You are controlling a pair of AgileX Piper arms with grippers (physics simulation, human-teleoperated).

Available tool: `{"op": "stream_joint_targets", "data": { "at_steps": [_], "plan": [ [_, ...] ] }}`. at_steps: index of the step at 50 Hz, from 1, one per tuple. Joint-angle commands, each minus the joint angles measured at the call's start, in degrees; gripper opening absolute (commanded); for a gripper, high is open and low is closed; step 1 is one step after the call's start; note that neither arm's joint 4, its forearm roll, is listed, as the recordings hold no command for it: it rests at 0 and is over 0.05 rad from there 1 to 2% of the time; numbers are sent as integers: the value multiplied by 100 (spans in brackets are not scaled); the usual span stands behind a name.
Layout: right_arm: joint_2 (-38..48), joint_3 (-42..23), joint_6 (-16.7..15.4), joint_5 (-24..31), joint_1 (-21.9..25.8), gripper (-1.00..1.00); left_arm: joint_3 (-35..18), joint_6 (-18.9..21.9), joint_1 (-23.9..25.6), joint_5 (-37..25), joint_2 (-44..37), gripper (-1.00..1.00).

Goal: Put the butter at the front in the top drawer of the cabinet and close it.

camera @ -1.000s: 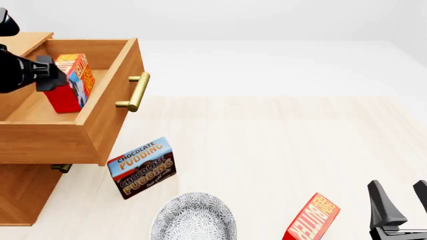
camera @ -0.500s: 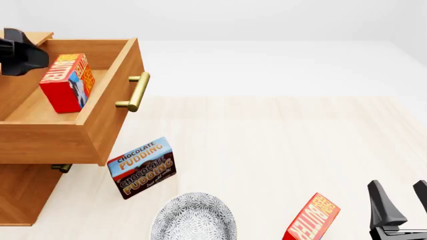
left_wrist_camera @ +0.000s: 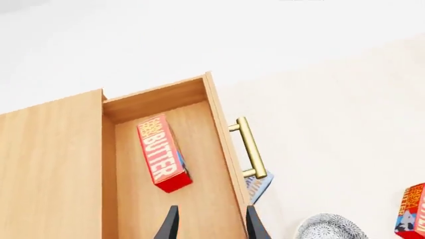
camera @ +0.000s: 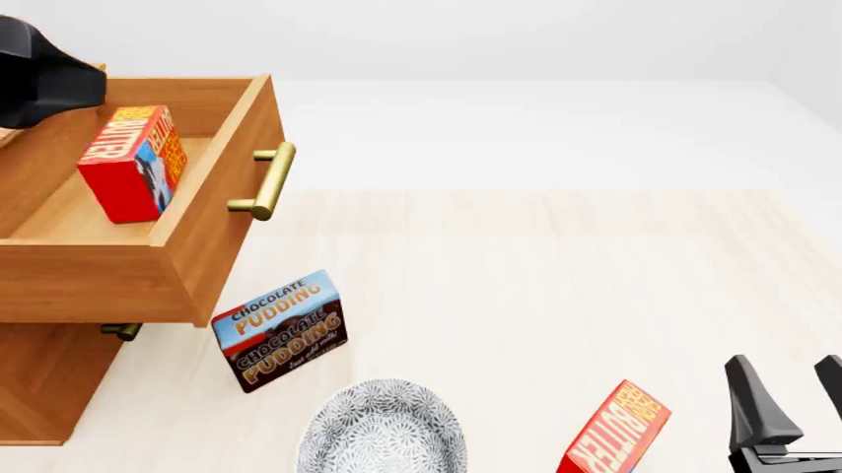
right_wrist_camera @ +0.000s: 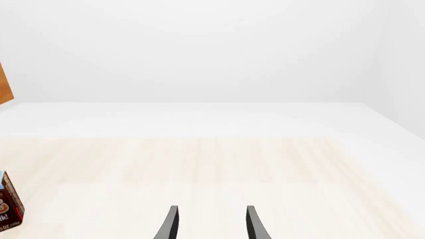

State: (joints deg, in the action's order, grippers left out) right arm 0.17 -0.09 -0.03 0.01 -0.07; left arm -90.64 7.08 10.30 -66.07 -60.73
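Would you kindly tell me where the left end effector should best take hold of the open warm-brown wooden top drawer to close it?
On the brass bar handle of the top drawer, approached from the table side: it stands clear of the front on two posts.

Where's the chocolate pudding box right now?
In the front view the chocolate pudding box stands on the table, left of centre, just below the open top drawer and above the patterned bowl.

I see a pale, light-wood bench (camera: 553,296) with faint grain running away from me. Beyond its far edge lies a plain white floor or ledge (camera: 526,128), and behind that a bare, off-white wall (right_wrist_camera: 199,45). Light is soft and even, shadows faint.
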Motion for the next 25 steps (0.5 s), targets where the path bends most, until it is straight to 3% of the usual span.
{"op": "stream_joint_targets", "data": {
  "at_steps": [1,12,25],
  "plan": [
    [-6,-1,-1,4,0,100,13,54,444,227,-101,100],
    [-6,0,1,5,0,100,159,-72,876,867,-499,100],
    [-6,0,1,5,1,100,-259,-228,1602,1446,-1323,100]
  ]
}}
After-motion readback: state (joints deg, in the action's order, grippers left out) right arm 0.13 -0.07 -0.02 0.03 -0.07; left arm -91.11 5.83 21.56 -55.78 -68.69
